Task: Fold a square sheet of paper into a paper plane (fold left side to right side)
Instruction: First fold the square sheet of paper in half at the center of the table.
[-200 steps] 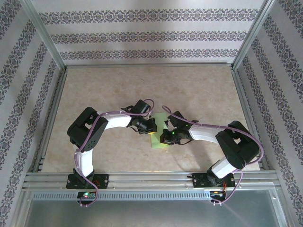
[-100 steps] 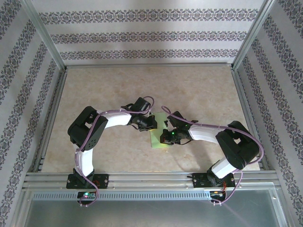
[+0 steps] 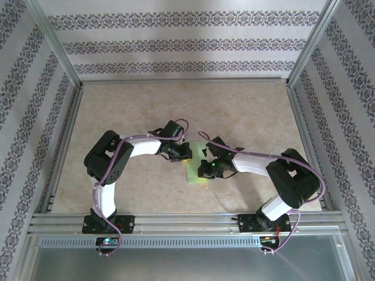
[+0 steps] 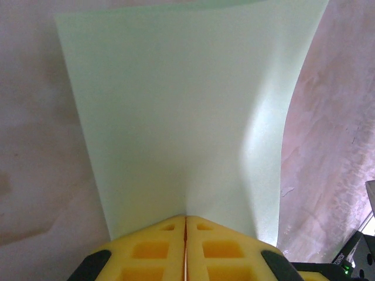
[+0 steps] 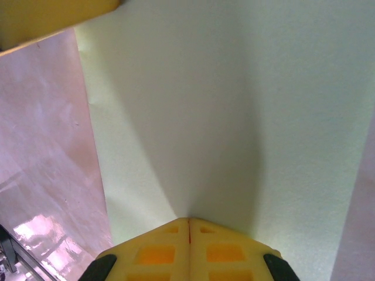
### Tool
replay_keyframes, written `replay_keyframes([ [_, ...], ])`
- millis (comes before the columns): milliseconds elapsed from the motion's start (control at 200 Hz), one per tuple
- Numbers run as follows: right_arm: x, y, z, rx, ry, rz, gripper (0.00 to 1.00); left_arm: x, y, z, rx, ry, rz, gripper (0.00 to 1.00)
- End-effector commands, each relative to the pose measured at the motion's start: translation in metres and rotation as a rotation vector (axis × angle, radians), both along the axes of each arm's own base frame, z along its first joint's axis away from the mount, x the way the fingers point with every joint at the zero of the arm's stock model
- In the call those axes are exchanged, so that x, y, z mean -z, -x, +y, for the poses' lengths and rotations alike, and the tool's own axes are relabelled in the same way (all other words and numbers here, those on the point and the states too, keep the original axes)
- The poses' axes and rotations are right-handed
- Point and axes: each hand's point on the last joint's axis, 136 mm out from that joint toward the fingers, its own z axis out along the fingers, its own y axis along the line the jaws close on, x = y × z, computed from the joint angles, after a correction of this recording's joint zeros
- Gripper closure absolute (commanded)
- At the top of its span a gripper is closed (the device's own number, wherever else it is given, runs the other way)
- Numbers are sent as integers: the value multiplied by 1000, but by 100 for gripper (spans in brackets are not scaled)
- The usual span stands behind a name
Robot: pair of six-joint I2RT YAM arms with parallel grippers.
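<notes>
**Left gripper pinches the square sheet of paper and edges away from the right gripper**

In the left wrist view the yellow, waffle-moulded fingertips are pressed together at the bottom centre. The sheet's near edge meets their seam with a small pucker, so I judge it pinched. From there the paper runs straight up the frame. It is thin, matte and pale green, and its right margin bows upward off the table, a glossy marbled beige surface.

The right gripper's jaws are also closed. Its tips meet the sheet at the bottom centre of its own view, and a shallow valley fans out from them. I cannot tell whether it grips the paper or only pins it. A yellow pad of the left arm sits in the upper left of that view, so the two hands are near each other.

From above, the sheet lies at frame centre between the two grippers, with its visible length running up and down the frame. The left arm has the left side, and its gripper edges up and leftward, away from the right gripper.
</notes>
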Motion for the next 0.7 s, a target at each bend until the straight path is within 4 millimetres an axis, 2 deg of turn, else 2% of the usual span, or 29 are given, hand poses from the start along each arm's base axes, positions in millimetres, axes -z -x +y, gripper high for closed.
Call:
replay_keyframes([
  [0, 43, 32, -47, 2, 245, 110, 100, 20, -12, 16, -32, -53, -24, 91],
  [300, 47, 34, -49, -5, 258, 114, 100, 21, -30, 25, -71, -53, -52, 91],
  [695, 49, 36, -52, -7, 265, 118, 100, 18, -71, 47, -160, -24, -118, 91],
])
